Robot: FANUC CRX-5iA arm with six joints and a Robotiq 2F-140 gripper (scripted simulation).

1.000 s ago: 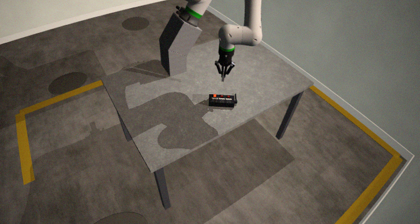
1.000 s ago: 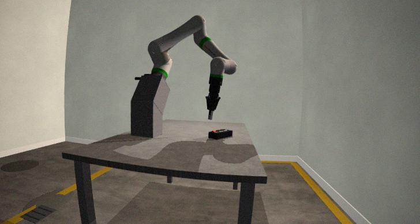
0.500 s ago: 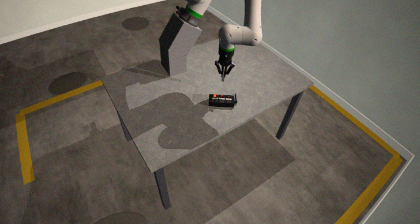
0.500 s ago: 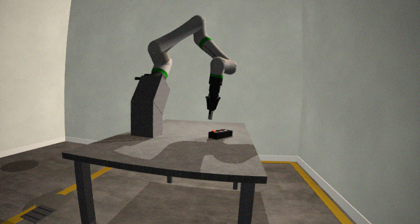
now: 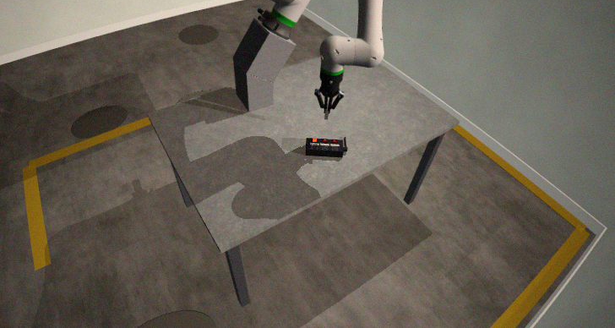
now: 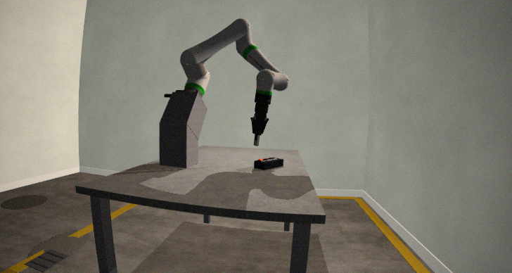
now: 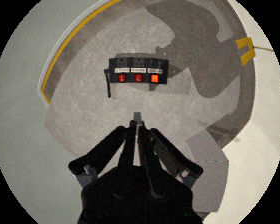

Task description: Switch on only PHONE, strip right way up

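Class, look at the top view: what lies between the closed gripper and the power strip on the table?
Nothing: only bare table separates the gripper from the power strip; the top view shows it.

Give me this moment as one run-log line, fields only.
gripper: shut, empty, raised above table | power strip: right way up, untouched | switches: one glows brighter than other two | labels: unreadable

— Where is the power strip (image 5: 326, 147) lying?
— You're seeing it lying on the table (image 5: 387, 110), switch face up, toward the edge far from the pedestal (image 5: 260, 67).
— And the gripper (image 5: 326, 115)?
— It's hanging closed above the table, between pedestal and strip, touching neither.
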